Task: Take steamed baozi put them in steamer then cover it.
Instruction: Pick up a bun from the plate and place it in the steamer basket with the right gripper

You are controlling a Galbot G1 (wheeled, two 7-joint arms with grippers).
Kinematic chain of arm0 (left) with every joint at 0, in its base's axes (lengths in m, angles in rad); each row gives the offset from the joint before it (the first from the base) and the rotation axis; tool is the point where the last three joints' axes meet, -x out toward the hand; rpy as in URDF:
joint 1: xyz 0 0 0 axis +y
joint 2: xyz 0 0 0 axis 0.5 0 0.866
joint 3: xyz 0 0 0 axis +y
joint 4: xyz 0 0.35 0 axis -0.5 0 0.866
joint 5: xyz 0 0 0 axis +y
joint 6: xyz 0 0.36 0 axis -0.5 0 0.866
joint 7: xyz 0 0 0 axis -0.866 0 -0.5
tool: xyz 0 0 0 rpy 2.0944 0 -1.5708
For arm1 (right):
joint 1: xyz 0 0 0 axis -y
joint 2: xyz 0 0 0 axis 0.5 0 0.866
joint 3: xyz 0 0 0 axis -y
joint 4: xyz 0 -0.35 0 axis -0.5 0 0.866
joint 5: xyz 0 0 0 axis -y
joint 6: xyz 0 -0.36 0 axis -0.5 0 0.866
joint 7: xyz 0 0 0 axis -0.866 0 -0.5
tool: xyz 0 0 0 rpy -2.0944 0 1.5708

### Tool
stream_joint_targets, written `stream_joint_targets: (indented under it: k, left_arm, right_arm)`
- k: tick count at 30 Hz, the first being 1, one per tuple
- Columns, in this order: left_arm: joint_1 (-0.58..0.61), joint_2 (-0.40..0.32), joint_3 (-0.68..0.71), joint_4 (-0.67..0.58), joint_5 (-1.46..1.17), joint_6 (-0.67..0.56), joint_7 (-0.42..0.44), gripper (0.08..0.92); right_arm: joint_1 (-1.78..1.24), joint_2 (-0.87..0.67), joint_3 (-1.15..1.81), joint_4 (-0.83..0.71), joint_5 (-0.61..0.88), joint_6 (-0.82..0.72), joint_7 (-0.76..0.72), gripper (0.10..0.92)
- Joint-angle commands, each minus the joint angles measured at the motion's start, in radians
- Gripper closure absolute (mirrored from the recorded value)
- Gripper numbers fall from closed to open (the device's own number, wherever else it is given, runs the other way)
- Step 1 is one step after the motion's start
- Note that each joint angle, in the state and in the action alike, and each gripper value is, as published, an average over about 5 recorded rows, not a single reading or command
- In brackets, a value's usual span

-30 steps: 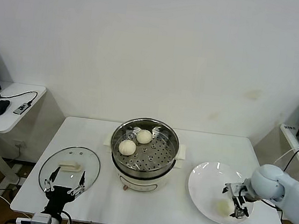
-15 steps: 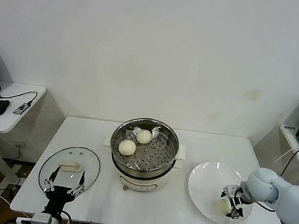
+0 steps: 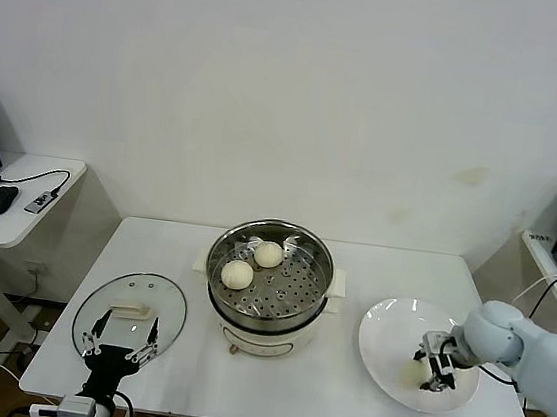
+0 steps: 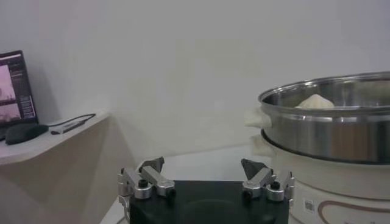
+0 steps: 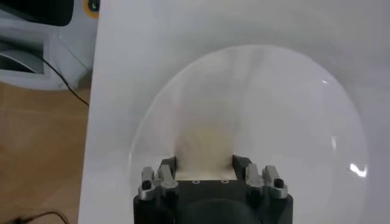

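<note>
Two baozi (image 3: 253, 264) already on perforated tray in steamer (image 3: 268, 286); you see third bun (image 3: 417, 371) on white plate (image 3: 385, 333), right of steamer. Fourth bun not visible. Glass lid (image 3: 131, 312) lies flat on table left of steamer, so covering not yet done.

Right gripper (image 3: 435, 371) down on plate, jaws narrowed onto third bun, bun between fingers in right wrist view. Left gripper (image 3: 122, 341) parked at lid's near edge, jaws wide, holding nothing.

Versus a second ago: right jaws were spread around bun, now pinched in; plate has slid slightly further right from steamer.

A glass lid (image 3: 131, 313) and white plate (image 3: 387, 357) lie on the white table (image 3: 269, 384).
</note>
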Motion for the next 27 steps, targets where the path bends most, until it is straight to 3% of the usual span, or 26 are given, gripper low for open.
stream_joint_targets:
  k: [1, 10, 17, 27]
  left_arm:
    - [0.000, 0.001, 0.001, -0.002, 0.000, 0.000, 0.000, 0.177]
    - [0.001, 0.010, -0.001, -0.007, -0.002, 0.001, 0.001, 0.177]
    - [0.000, 0.012, -0.007, -0.005, -0.007, 0.000, 0.001, 0.177]
    - [-0.002, 0.002, -0.017, -0.002, -0.009, -0.002, -0.001, 0.177]
  right_arm:
    - [0.158, 0.001, -0.046, -0.004, 0.062, -0.001, -0.014, 0.448]
    - [0.442, 0.081, -0.083, -0.102, 0.181, 0.013, -0.062, 0.446]
    - [0.697, 0.286, -0.242, -0.174, 0.260, 0.043, -0.057, 0.440]
    - [0.776, 0.563, -0.358, -0.175, 0.365, 0.146, -0.019, 0.440]
